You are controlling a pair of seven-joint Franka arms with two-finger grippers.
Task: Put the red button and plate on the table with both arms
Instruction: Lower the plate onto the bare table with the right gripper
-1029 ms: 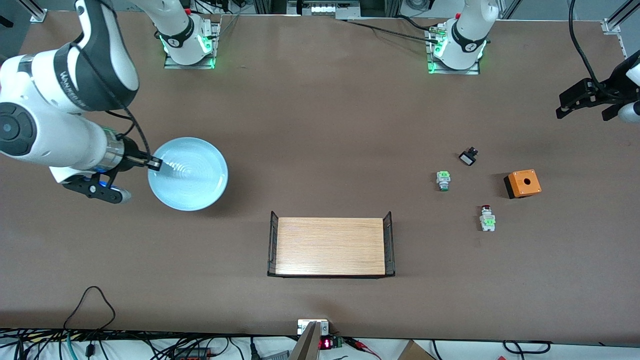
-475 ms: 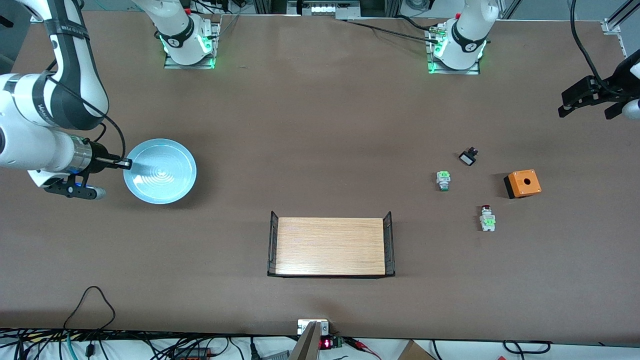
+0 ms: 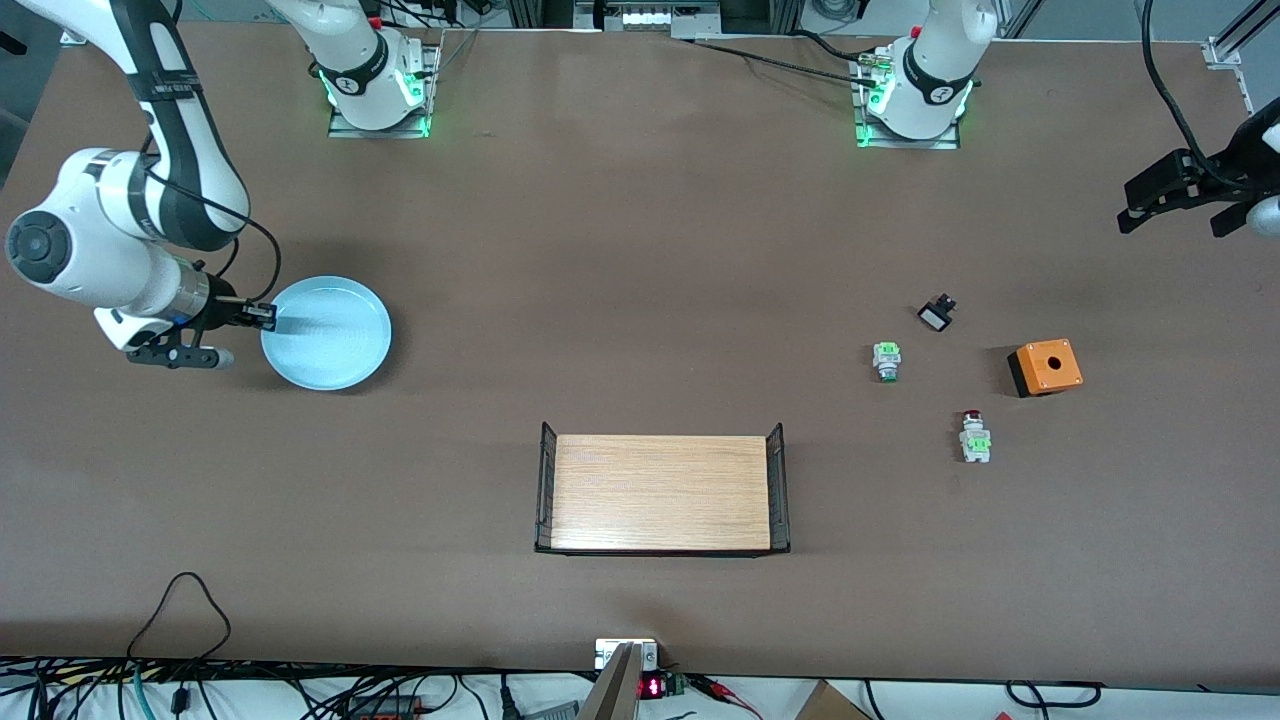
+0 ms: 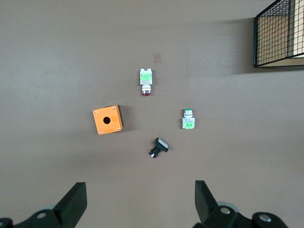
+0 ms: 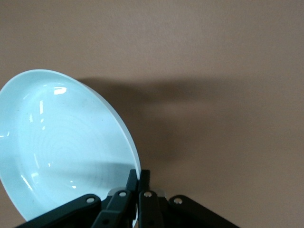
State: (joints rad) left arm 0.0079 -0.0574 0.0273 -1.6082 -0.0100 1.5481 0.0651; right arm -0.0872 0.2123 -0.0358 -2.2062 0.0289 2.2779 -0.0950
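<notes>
Right tool [image 3: 268,318] clenched on the plate [image 3: 330,335] rim at its 9 o'clock, over the worktop [image 3: 640,250]; left tool [image 3: 1180,205] released, waiting aloft; red button [image 3: 974,436] on the worktop, at 7 o'clock from the orange box [image 3: 1046,366].

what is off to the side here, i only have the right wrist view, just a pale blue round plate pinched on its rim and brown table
Observer: A light-wood tray with black wire ends sits mid-table, nearer the front camera than the pale blue round plate.
Operator: where's the red button
Observer: The tiny switch with a red cap lies toward the left arm's end, beside an orange box with a hole.
Operator: left gripper doing what
Observer: The left gripper hangs open and empty over the table's edge at that end; the right gripper is shut on the plate's rim.
</notes>
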